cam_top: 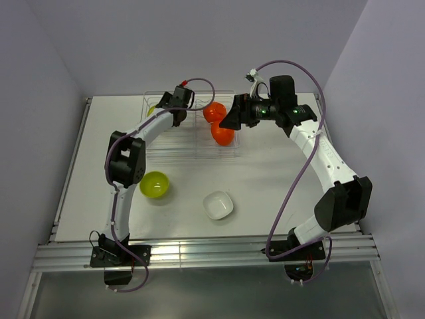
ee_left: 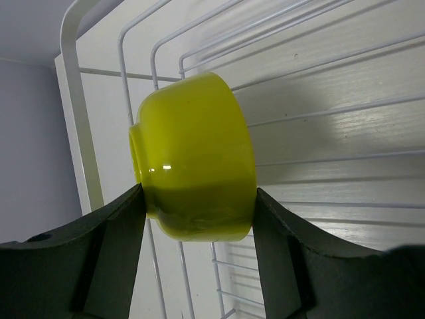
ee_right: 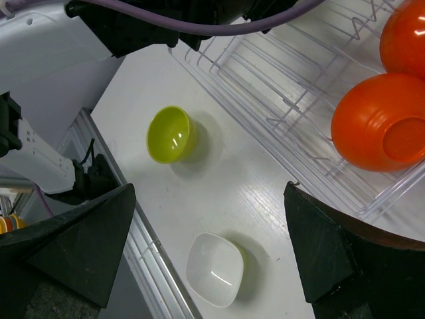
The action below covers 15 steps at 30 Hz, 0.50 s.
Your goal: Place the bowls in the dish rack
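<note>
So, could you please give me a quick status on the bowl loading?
Left fingers shut on lime bowl at dish rack. Right fingers open, empty. Two orange bowls racked; green bowl, white bowl on table. Nothing blocking.

1. The left arm (cam_top: 126, 159), white with black joints, is seen rising from its base at the near left edge of the white table (cam_top: 265, 179). It is bent at the elbow and stretched toward the far side.
2. The left pincer (ee_left: 198, 193) is clamped on a lime-green glossy plastic bowl (ee_left: 192, 133), with one black finger (ee_left: 113, 252) pressed against each side of it.
3. The right arm (cam_top: 325, 159) is arched up from the near right edge and folded at the elbow, its wrist turned leftward.
4. The right pincer (ee_right: 210, 189) is held above the table with its black fingers (ee_right: 73, 239) spread wide, and nothing is gripped between them.
</note>
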Each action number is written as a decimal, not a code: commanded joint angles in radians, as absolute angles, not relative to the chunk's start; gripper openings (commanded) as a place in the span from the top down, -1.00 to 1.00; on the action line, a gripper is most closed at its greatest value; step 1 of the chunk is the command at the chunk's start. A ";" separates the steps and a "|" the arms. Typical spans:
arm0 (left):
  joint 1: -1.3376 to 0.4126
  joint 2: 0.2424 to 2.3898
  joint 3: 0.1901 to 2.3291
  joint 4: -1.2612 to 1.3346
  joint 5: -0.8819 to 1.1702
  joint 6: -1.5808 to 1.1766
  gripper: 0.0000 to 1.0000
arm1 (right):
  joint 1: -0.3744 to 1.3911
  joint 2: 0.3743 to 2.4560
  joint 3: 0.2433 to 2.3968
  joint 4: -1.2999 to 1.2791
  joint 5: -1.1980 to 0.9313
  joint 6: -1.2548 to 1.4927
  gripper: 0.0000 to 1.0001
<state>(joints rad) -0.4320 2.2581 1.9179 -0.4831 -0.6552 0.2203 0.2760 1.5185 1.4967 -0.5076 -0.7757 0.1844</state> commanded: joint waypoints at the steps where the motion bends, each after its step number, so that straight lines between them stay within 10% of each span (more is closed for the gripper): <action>1: -0.428 2.258 1.957 -0.460 -0.672 0.224 0.44 | 0.268 1.497 1.523 -0.514 -0.790 0.169 -1.00; 15: -0.426 2.275 1.988 -0.509 -0.604 0.192 -0.89 | 0.267 1.497 1.516 -0.523 -0.772 0.155 -1.00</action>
<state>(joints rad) -0.4305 2.2734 1.9297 -0.5037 -0.6266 0.2058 0.2760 1.5185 1.4967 -0.5201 -0.7746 0.1726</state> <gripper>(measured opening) 0.928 0.997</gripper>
